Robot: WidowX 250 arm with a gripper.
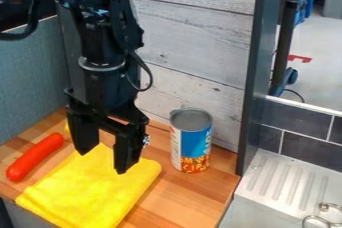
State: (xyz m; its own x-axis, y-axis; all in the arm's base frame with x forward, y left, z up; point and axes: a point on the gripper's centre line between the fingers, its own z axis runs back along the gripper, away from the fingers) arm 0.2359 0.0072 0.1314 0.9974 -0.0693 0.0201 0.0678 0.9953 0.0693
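The black gripper [103, 161] hangs at left of centre over the upper part of a yellow cloth [90, 192]. Its two fingers stand wide apart, with nothing held between them. The cloth lies flat and folded on the wooden counter. To the left of the gripper, a red sausage-shaped object [35, 157] lies slantwise beside the cloth. An upright can [191, 141] with a blue, white and orange label stands to the right of the gripper, apart from it. Behind the left finger, a small piece of a yellow object [67, 127] shows, mostly hidden.
The wooden counter [194, 197] ends at a dark upright panel [256, 72] on the right. Whitewashed boards [194, 32] form the back wall, and a blue-grey panel [30, 79] stands at left. Beyond the dark panel is a metal drainboard [284, 179] with metal rings at its lower right.
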